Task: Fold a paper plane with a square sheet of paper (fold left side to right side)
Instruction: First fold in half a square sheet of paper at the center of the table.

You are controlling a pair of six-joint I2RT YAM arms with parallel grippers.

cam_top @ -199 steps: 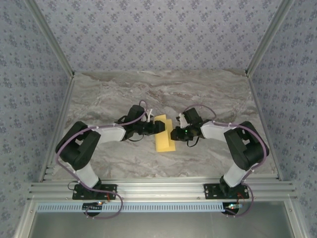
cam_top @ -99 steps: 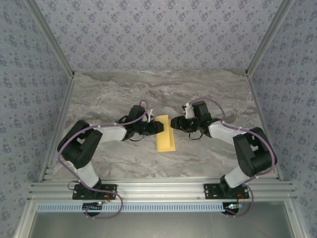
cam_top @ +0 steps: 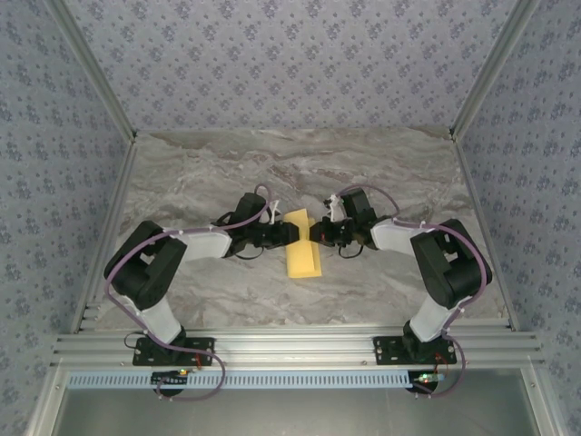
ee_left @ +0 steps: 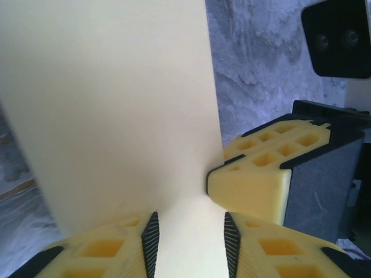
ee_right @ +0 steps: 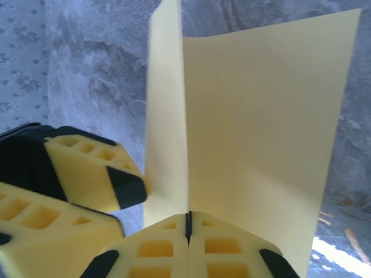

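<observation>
Yellow square sheet of paper | right tool clenched on its edge | left tool released, jaws apart around it

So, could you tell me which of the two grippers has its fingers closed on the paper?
The right gripper: its fingers meet, pinching the square sheet of paper. The left gripper stands open.

The square sheet of paper lies mid-table, with the left gripper at its left edge and the right gripper at its right edge.
</observation>
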